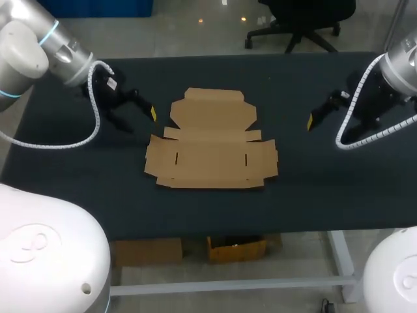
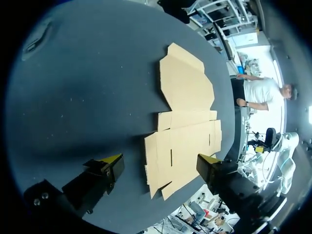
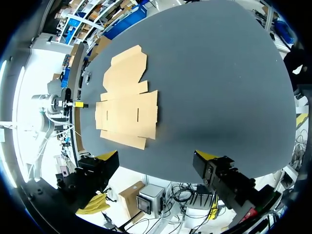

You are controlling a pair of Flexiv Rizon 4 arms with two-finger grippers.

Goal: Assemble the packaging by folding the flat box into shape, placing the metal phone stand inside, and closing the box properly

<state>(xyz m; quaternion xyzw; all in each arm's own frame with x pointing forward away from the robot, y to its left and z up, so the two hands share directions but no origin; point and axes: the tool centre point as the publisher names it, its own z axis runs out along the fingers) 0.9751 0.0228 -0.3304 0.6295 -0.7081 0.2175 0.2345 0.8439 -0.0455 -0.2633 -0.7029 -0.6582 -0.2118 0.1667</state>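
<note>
Flat box [image 1: 212, 147]: unfolded, lying flat at centre of table [image 1: 326, 182], long axis running arm to arm. Left gripper [image 1: 140, 119]: fingers spread wide, empty, near box's left edge (nearer of two). Right gripper [image 1: 319, 111]: fingers spread wide, empty, farther off box's right edge.

Counter [image 1: 326, 195] — dark matte top, spans most of head view. Surface plain, with faint pale specks visible in left wrist view. Pale metal leg [image 1: 339, 257] under near edge at right — crossbar [image 1: 228, 285] runs along front.
</note>
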